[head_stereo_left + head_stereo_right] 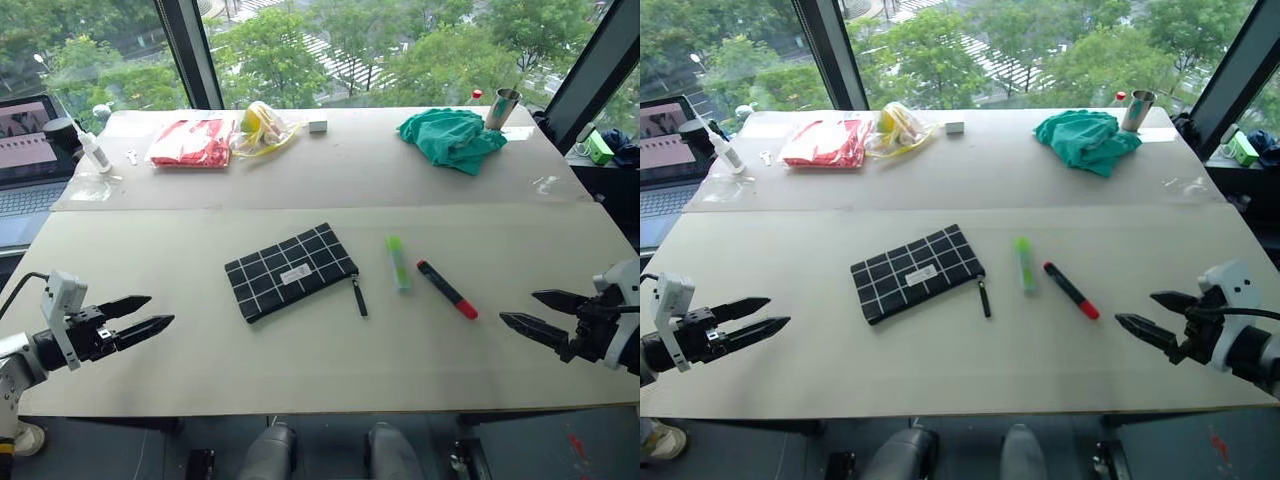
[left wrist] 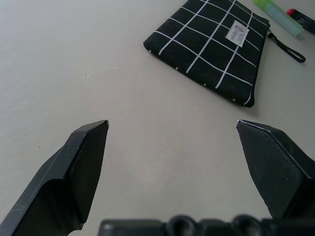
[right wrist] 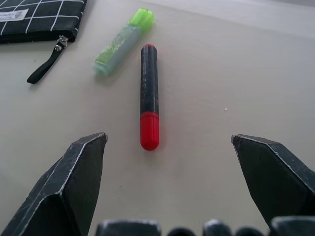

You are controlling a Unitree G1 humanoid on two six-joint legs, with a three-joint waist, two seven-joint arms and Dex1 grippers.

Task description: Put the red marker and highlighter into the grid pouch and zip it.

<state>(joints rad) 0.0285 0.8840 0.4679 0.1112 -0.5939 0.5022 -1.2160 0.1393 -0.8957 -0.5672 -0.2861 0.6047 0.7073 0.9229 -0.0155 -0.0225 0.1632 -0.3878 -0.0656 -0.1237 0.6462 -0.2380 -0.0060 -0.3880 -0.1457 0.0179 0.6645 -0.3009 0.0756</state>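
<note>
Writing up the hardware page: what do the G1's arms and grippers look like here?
Each arm ends in a black wrist section carrying a white boxy module. The left gripper and right gripper each have two black, wedge-shaped fingers tapering to pointed tips, with pale scuffed edges in the wrist views. A thin black cable loops out by the left wrist, and another runs along the right.

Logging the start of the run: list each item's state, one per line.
Pouch: flat on table, zipped.
Marker: capped, lying loose.
Highlighter: capped, lying loose, beside marker.
Left gripper: open, empty.
Right gripper: open, empty.
</note>
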